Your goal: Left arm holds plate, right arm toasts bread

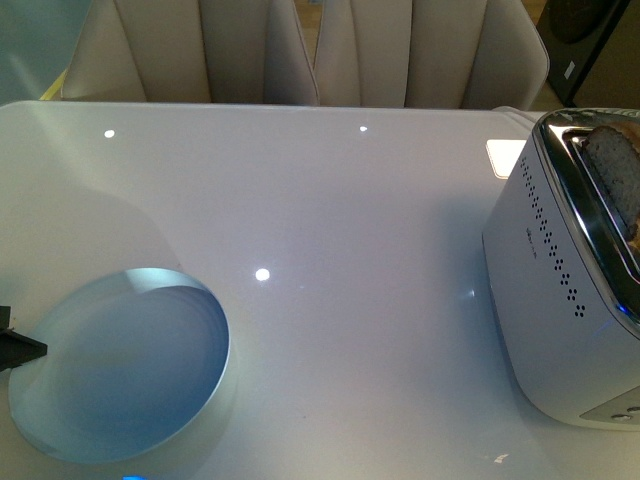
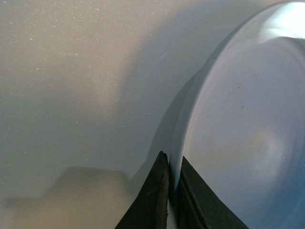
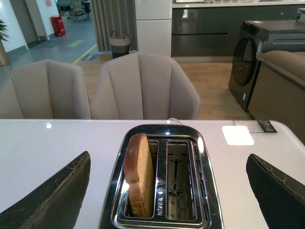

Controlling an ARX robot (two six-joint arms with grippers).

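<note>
My left gripper (image 2: 169,191) pinches the rim of one plate (image 1: 120,370), resting near the table's (image 1: 330,250) front-left corner, ready, I judge, to receive toast. One bread (image 3: 139,174) slice stands in one of two toaster (image 1: 560,300) slots at the right edge. My right gripper (image 3: 167,191) hangs wide open, empty, above it.

The round, glossy, pale blue-white plate (image 1: 125,365) is sitting on the near left part of the table, its raised rim pinched at the left edge between the closed dark jaws of the left gripper (image 2: 172,191). The bread (image 3: 139,174), a light-brown slice with a darker crust, is standing upright in one toaster slot, its rounded top sticking out above the opening.
</note>
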